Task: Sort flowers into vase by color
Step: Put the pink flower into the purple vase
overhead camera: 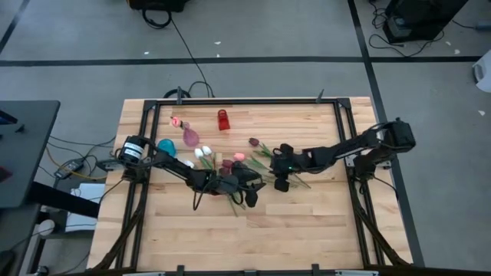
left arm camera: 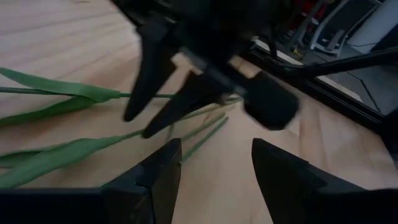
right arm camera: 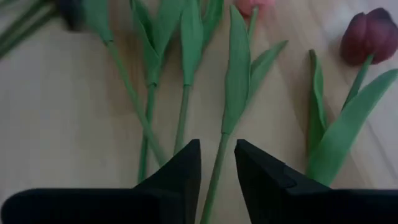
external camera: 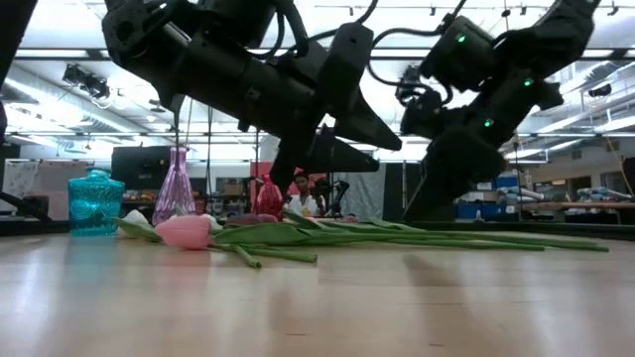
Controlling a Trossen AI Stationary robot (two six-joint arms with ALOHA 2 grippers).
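Right gripper (right arm camera: 217, 171) sits low over the flowers (overhead camera: 257, 157) at mid-table, fingers a little apart with one green stem (right arm camera: 214, 171) running between them, probably lining up a pick. Left gripper (left arm camera: 214, 168) hovers just to its left, spread and holding nothing. The vases (overhead camera: 190, 136) stand toward the back left, and everything but one pink flower remains unsorted.

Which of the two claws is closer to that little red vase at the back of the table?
The left gripper, though not by much. It is in front of the red vase, slightly rightward; the right gripper lies farther to the right.
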